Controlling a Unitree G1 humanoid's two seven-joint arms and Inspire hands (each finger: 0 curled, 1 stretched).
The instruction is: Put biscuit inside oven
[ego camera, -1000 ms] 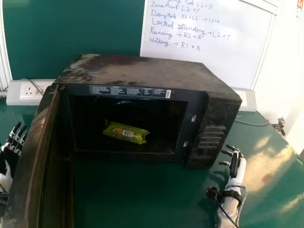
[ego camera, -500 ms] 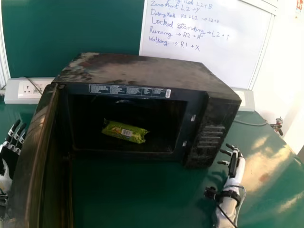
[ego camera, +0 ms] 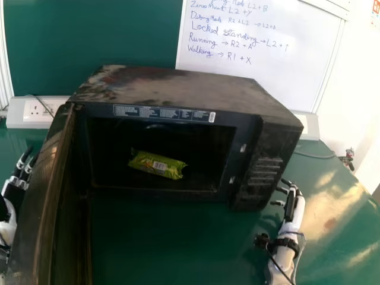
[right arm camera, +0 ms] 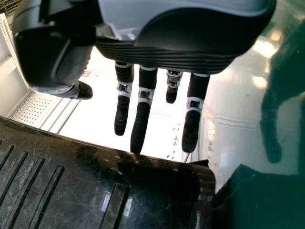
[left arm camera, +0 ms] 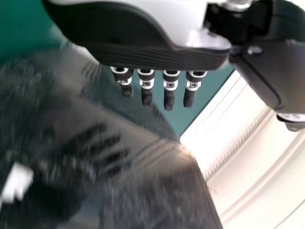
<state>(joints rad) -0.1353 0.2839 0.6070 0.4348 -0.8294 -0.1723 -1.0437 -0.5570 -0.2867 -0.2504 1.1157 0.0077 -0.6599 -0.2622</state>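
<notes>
Inside the oven [ego camera: 190, 89], in the head view, the biscuit packet [ego camera: 158, 165] lies on the cavity floor, so the placing looks done and closing up seems the step in hand. The door [ego camera: 50, 196] stands wide open at the robot's left, with the left hand [ego camera: 8, 205] on its outer side; the right hand [ego camera: 292, 208] is beside the control panel, above the desk [ego camera: 166, 249]. On the left wrist view, that hand's fingers [left arm camera: 169, 95] are extended and hold nothing, near the door's dark, shiny face. On the right wrist view, the fingers [right arm camera: 139, 126] are likewise straight and empty. Next, the left hand would need to push the door round until it shuts, probably while the oven is kept from sliding.
</notes>
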